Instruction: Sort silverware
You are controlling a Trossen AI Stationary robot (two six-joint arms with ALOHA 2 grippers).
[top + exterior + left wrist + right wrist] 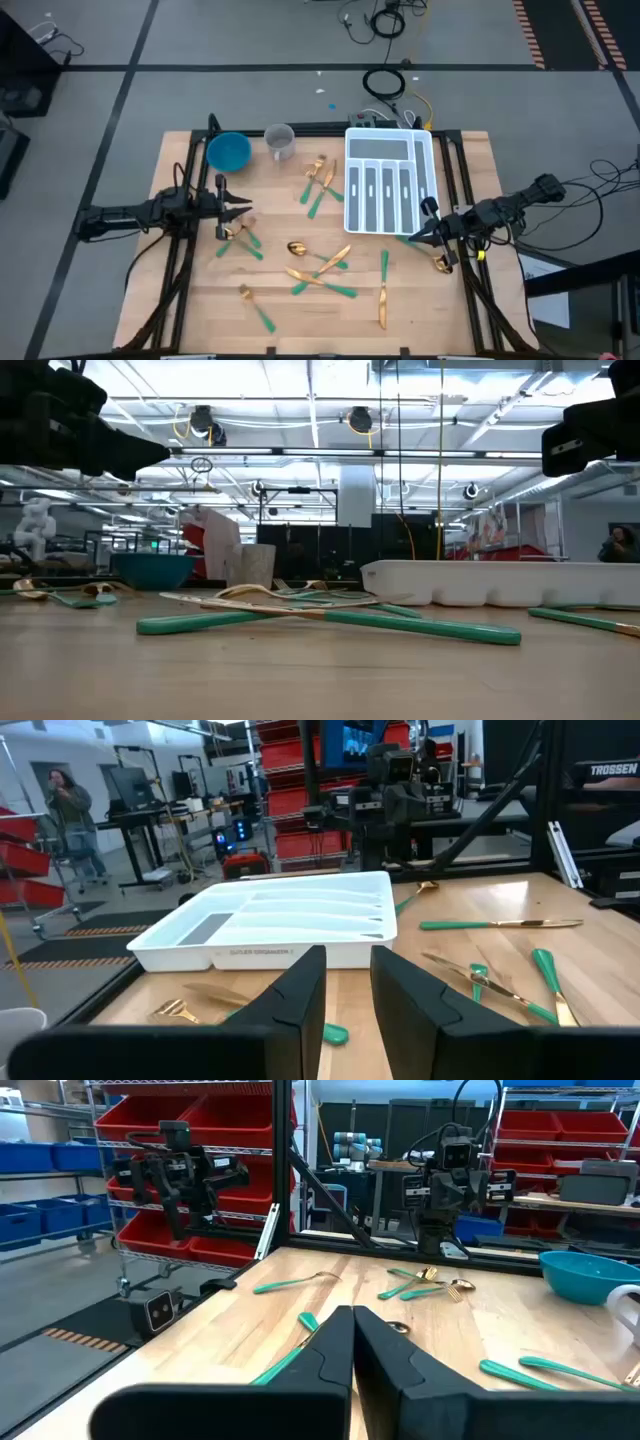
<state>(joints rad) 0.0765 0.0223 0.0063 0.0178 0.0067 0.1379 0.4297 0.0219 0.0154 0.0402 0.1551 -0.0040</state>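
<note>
The silverware (pixel 320 270), gold heads on slim green handles, lies scattered flat on the wooden table: a crossed heap at the middle, three beside the white tray, a few pieces (pixel 240 238) under the left arm's reach, and a fork (pixel 255 305) and a knife (pixel 383 290) toward the near edge. My left gripper (pixel 235 210) hovers open at the table's left, its fingers (pixel 300 990) apart with nothing between them. My right gripper (pixel 425 232) is shut and empty by the tray's near right corner. A green handle (pixel 290 1360) lies on the table below it.
A white divided tray (pixel 390 180) sits at the far right of the table, holding no cutlery that I can see. A blue bowl (pixel 228 152) and a grey-white cup (pixel 280 140) stand at the far left. A gold spoon (pixel 440 264) lies near the right edge. People stand in the room beyond.
</note>
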